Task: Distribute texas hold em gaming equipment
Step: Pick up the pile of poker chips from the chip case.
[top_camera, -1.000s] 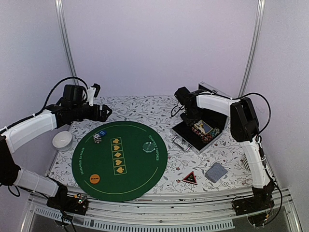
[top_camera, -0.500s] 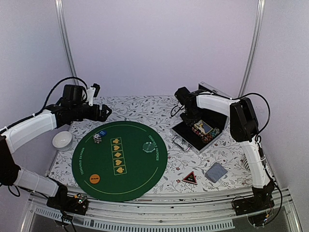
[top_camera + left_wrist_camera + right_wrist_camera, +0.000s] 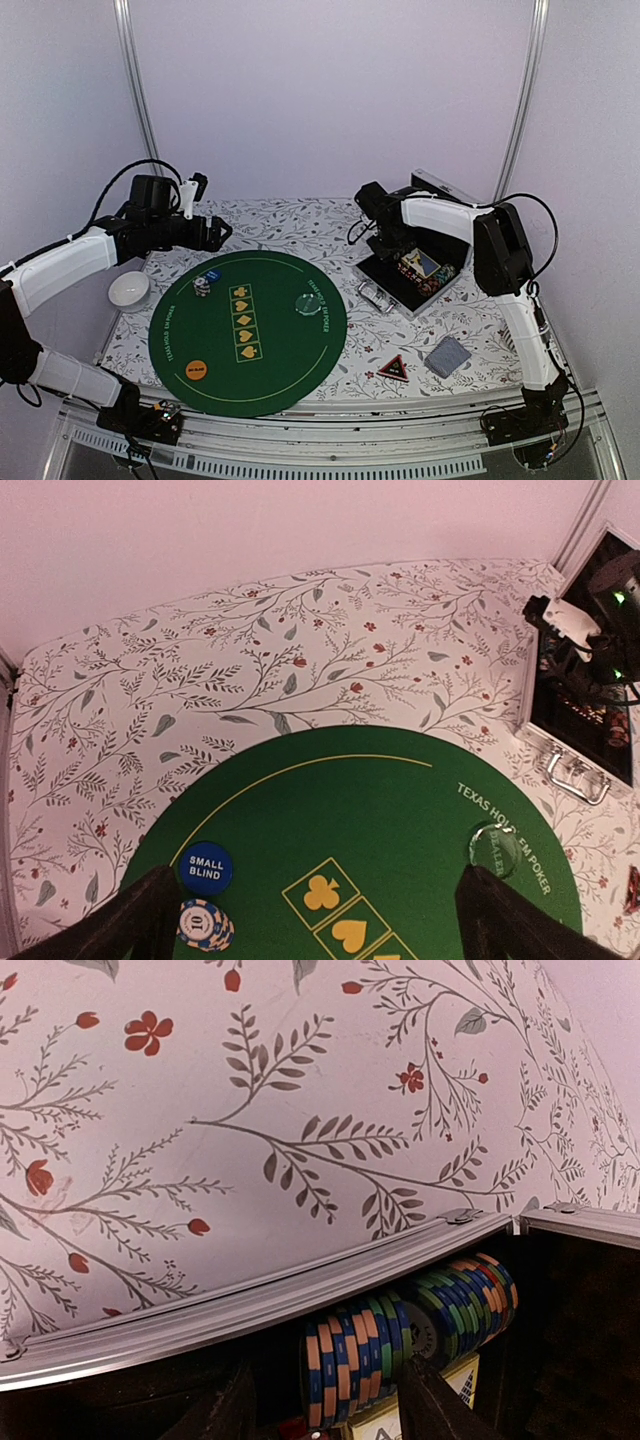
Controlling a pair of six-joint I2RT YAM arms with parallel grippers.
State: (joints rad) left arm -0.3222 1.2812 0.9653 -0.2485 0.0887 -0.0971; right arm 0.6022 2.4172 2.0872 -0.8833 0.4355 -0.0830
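A small stack of striped poker chips (image 3: 202, 287) and a blue disc (image 3: 212, 275) lie on the far left of the green mat (image 3: 250, 385). The mat also holds a clear disc (image 3: 306, 303) and an orange disc (image 3: 197, 369). A red-black triangle token (image 3: 393, 368) and grey-blue-backed cards (image 3: 448, 356) lie right of it. My left gripper (image 3: 222, 232) hovers open and empty above the mat's far edge; its view shows the stack (image 3: 205, 925) and clear disc (image 3: 497, 848). My right gripper (image 3: 335, 1405) is open inside the metal case (image 3: 407, 297), its fingers (image 3: 440, 1405) flanking a row of chips (image 3: 360, 1360).
A white bowl (image 3: 129, 290) stands left of the mat. The open case's metal rim (image 3: 250, 1305) lies just ahead of my right fingers, with more chips (image 3: 465, 1300) and card boxes inside. The case lid (image 3: 445, 192) stands up behind. Frame posts rise at the back corners.
My right gripper has shifted slightly left over the case. The left arm and the objects on the mat have not visibly moved.
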